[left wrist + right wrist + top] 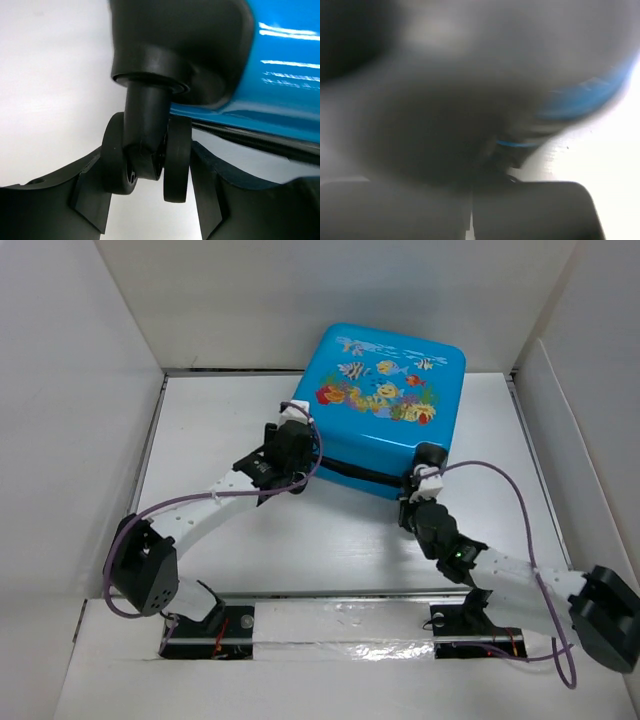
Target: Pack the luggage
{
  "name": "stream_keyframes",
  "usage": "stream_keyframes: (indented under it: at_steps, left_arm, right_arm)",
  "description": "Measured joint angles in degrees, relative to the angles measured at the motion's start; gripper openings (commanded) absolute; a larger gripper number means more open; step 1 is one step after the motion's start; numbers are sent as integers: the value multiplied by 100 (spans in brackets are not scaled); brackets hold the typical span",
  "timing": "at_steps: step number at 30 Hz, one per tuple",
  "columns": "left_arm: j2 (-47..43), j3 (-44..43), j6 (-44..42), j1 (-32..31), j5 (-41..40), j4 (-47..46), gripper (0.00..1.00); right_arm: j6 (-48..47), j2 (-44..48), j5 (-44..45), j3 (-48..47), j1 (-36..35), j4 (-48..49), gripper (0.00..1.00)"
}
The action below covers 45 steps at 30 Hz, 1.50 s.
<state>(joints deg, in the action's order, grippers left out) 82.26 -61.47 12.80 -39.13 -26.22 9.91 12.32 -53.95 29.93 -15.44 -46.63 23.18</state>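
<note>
Over toward the far side of the table (300, 550) sits the luggage (385, 405), lying flat and zipped closed with the fish and coral print facing up, bright blue shell all round and a black zip line along its near side. It's turned a bit, so one corner points at the arms. The left gripper (300, 425) is at the near left corner of it, and the left wrist view makes it pretty clear what's going on: the fingers (87, 200) sit either side of a black twin caster (177, 160), one pad against each disc, so that hand is clamped on the caster. The caster's stem goes up into a black corner housing, with the blue shell running off to the right of it. The right gripper (424, 478) is down at the near right corner, nose right up under the other black wheel (431, 456). Its own camera is basically useless, just a big dark blur with a streak of blue on the right, but at the bottom you can see the two fingers (530, 210) pressed together with only a thin seam between them, so it's closed with nothing between the tips. Can't tell whether it actually touches that wheel or just sits next to it. Purple cables (500, 480) loop off both arms, and plain white walls (330, 290) box the table in on three sides.
</note>
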Motion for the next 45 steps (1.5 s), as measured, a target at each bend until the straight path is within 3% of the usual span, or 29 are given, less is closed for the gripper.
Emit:
stream_keyframes:
  at_steps: [4,10,18,28,36,40,45]
  left_arm:
    - [109,0,343,-614,448,-514,0]
    - [221,345,1534,-1453,1845,-1539,0]
    - [-380,1613,2013,-1202,2275,-3167,0]
    - [-1878,2879,2566,-1270,2623,-3425,0]
    - [-1869,3523,3261,-1867,1620,-4931,0]
    - [-1397,3528,3464,-2015,1399,-5665,0]
    - [-1198,3528,3381,-2022,859,-5930,0]
  right_arm:
    - [-350,-1268,686,-608,-96,549,0]
    - [-398,-2024,55,-883,-568,1198,0]
    - [-164,-2538,-1019,-1117,-542,1598,0]
    - [-197,-2153,-2774,-903,-551,1609,0]
    - [-1139,-1727,-5025,-918,463,866,0]
    - [-955,-1731,-5097,-911,343,986,0]
    - [-332,-2459,-4487,-903,42,2044,0]
